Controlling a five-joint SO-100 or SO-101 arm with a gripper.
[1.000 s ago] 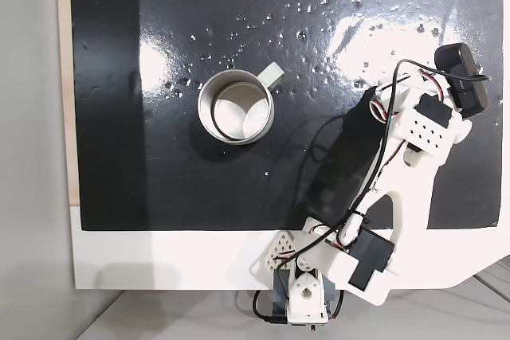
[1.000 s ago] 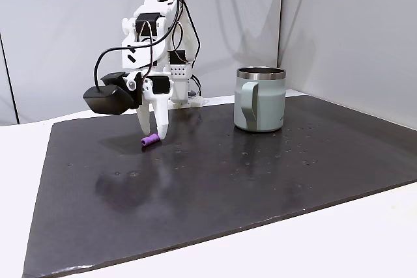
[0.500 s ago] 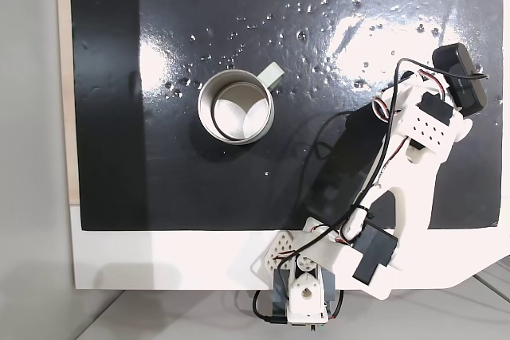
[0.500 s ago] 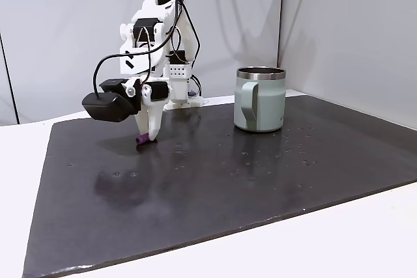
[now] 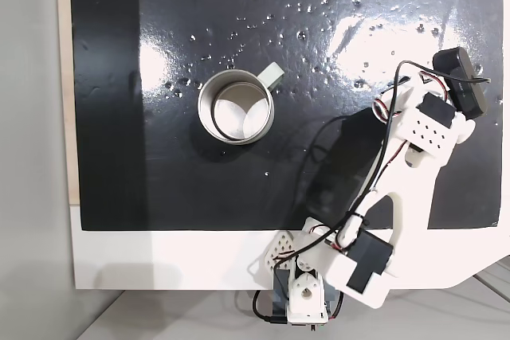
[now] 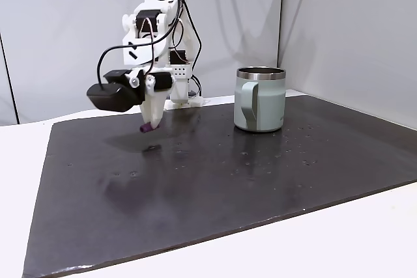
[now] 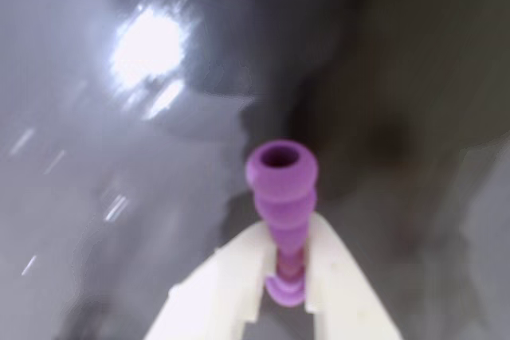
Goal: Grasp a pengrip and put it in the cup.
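With the pengrip (image 6: 148,128) pinched between the jaws of the gripper (image 6: 149,125) and hanging clear above the dark mat (image 6: 215,180), the grasp step reads as done and the carry toward the cup (image 6: 260,99) is judged to be the step in hand. Going left to right in the side fixed view: the gripper and its load sit over the left part of the mat, bare mat lies between, and the cup stands upright well apart to the right, handle tab facing the camera. In the wrist view the pengrip (image 7: 281,197) is clamped at its near end between the two white fingers (image 7: 231,284), its ribbed body sticking out past the fingertips and its open bore visible at the free end. The long axis runs across the fingers, so in the side fixed view it points left and only slightly down toward the mat. In the top-down fixed view the cup (image 5: 236,107) sits left of the arm (image 5: 398,197), mouth open and inside shiny. The next move likely calls for swinging across to the cup, staying above the rim, centring the free end over the mouth, then spreading the jaws. Judged risk: the small soft piece may slip, or clip the rim.
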